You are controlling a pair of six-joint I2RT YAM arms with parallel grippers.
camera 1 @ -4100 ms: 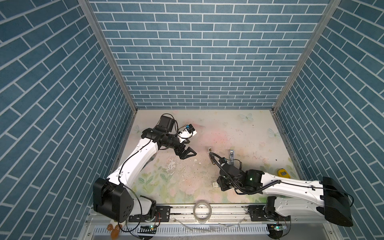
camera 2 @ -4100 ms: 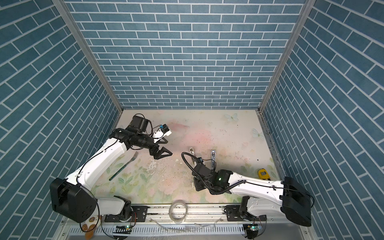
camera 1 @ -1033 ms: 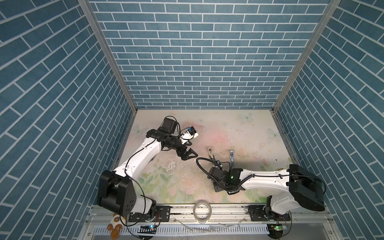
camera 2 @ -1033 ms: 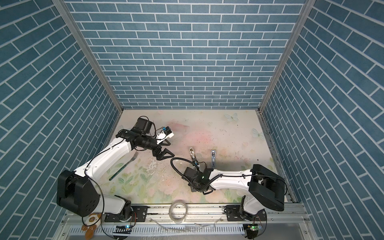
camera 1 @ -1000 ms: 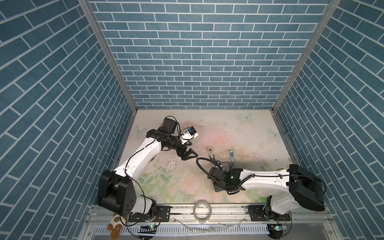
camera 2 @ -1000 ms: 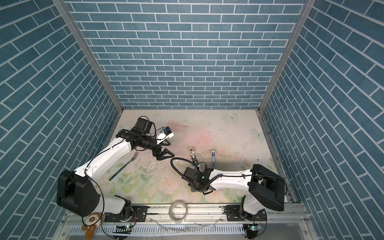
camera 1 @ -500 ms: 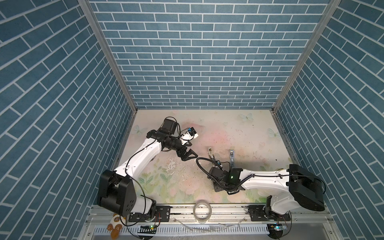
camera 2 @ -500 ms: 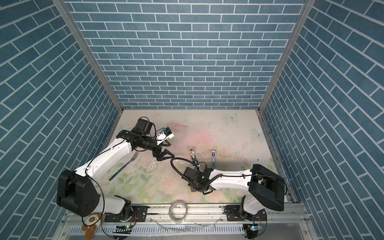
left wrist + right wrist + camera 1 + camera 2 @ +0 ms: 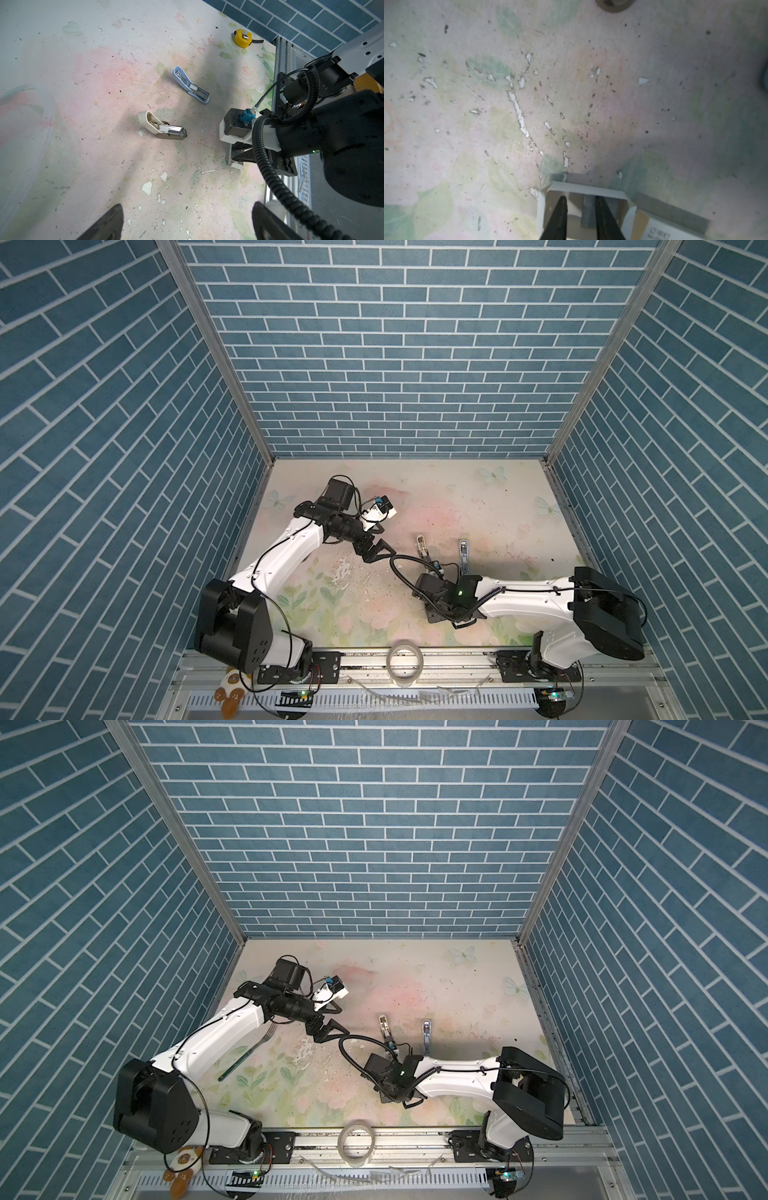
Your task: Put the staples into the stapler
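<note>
Reaching down at the lower centre of the table [image 9: 478, 497] in both top views, the right gripper [image 9: 580, 199] places its fingers inside the white tray [image 9: 583, 189] of the staples. Its jaws stand narrow, one on each side of a grey staple strip [image 9: 588, 214]. Whether they pinch the strip cannot be told. The printed box [image 9: 660, 231] lies on the table just beside the tray. The left gripper [image 9: 378, 556] hovers above the table left of centre, jaws wide with nothing between them. The beige stapler [image 9: 422, 548] and the blue stapler [image 9: 463, 556] lie open side by side, apart, just above the right wrist in the frame. A tape roll [image 9: 405, 670] sits at bottom centre, in front of the table.
</note>
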